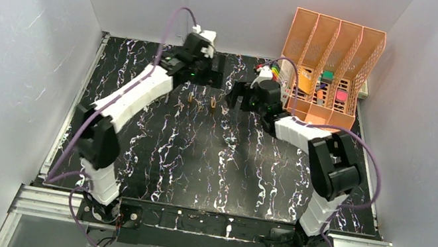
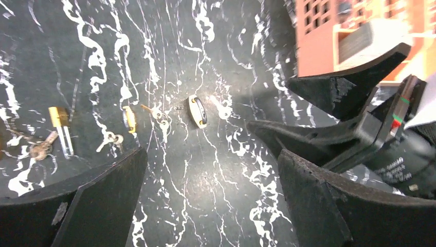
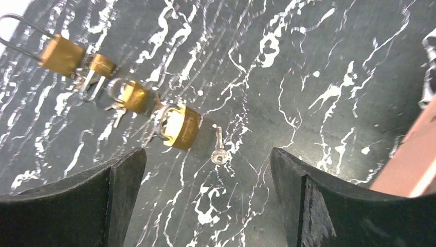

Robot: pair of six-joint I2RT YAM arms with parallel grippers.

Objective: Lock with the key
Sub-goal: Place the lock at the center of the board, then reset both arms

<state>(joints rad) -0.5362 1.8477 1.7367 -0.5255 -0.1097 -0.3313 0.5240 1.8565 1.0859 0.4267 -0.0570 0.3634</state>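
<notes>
Several brass padlocks lie in a row on the black marbled table. In the right wrist view the nearest padlock (image 3: 181, 127) lies with a loose silver key (image 3: 218, 150) just beside it; more padlocks (image 3: 132, 95) and small keys trail off to the upper left. In the left wrist view the same padlock (image 2: 198, 111) and key (image 2: 221, 108) lie ahead. My right gripper (image 3: 205, 175) is open and empty, hovering over the key. My left gripper (image 2: 211, 175) is open and empty, above the table near the back. Seen from above, the left gripper (image 1: 210, 70) is just behind the padlocks and the right gripper (image 1: 239, 93) is to their right.
An orange file rack (image 1: 332, 55) with coloured items stands at the back right, close behind the right arm. The right gripper's fingers (image 2: 329, 92) show in the left wrist view. Grey walls enclose the table on three sides.
</notes>
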